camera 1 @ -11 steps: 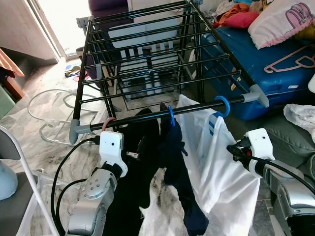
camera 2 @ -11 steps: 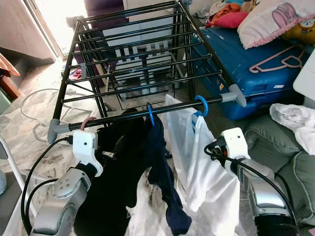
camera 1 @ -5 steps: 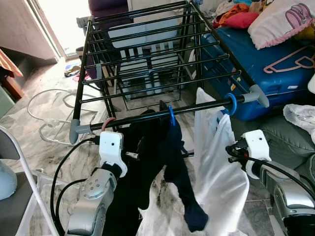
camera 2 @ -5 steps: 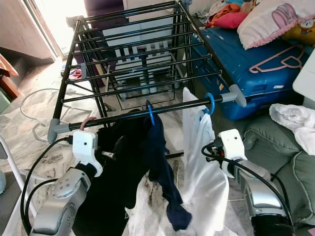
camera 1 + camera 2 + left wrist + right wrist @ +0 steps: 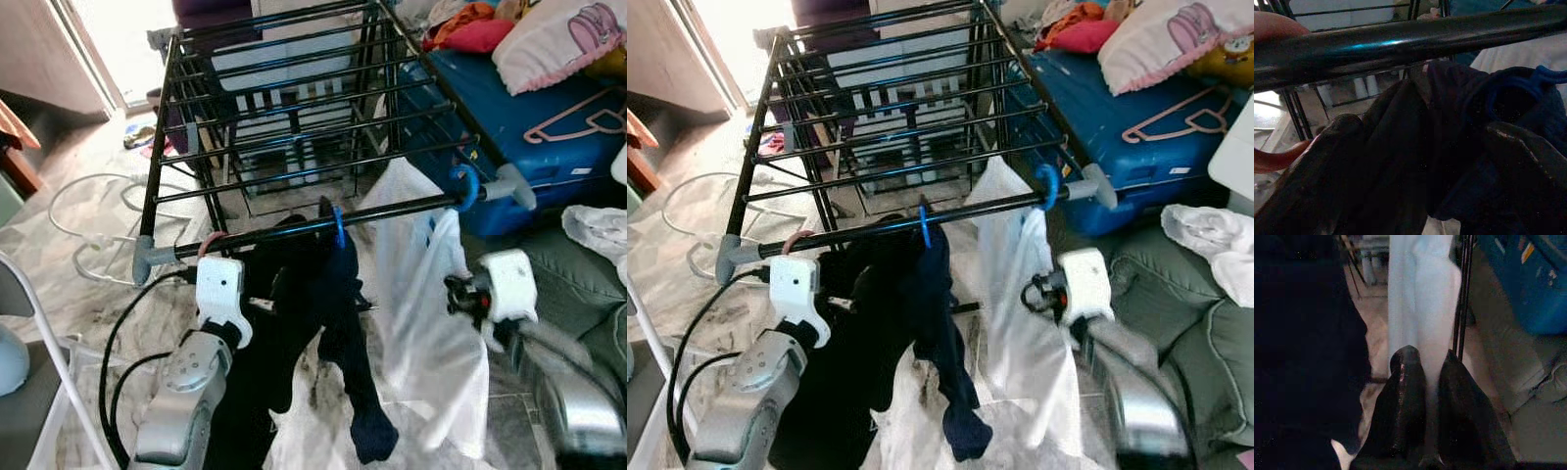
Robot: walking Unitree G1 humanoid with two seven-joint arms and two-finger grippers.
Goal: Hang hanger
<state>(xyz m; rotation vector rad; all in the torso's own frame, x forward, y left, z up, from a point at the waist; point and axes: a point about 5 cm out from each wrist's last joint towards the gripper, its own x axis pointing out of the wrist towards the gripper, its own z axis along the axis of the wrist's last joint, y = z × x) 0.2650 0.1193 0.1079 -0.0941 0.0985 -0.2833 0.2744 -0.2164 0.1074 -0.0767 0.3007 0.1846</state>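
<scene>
A black drying rack (image 5: 294,108) stands before me; its front rail (image 5: 294,233) carries three hangers. A pink hook (image 5: 209,244) holds a black garment (image 5: 284,333), a blue hook (image 5: 338,225) a navy garment (image 5: 353,352), and a blue hanger (image 5: 464,187) near the rail's right end a white garment (image 5: 426,323). My left gripper (image 5: 1425,147) sits just under the rail, open, with the black garment between its fingers (image 5: 1327,161). My right gripper (image 5: 1430,357) is shut on the white garment's edge, below its hanger, and shows blurred beside the cloth (image 5: 453,294).
A blue suitcase (image 5: 549,127) with a pink hanger (image 5: 578,113) lying on it stands right of the rack, pillows behind it. A grey-green sofa (image 5: 588,264) is at the right. White wire hangers (image 5: 88,225) lie on the marble floor at the left, beside a white frame (image 5: 39,323).
The blue hanger with the white garment has slid right along the rail toward its end cap, drawn by my right gripper. The left arm stays put; the camera has shifted slightly.
</scene>
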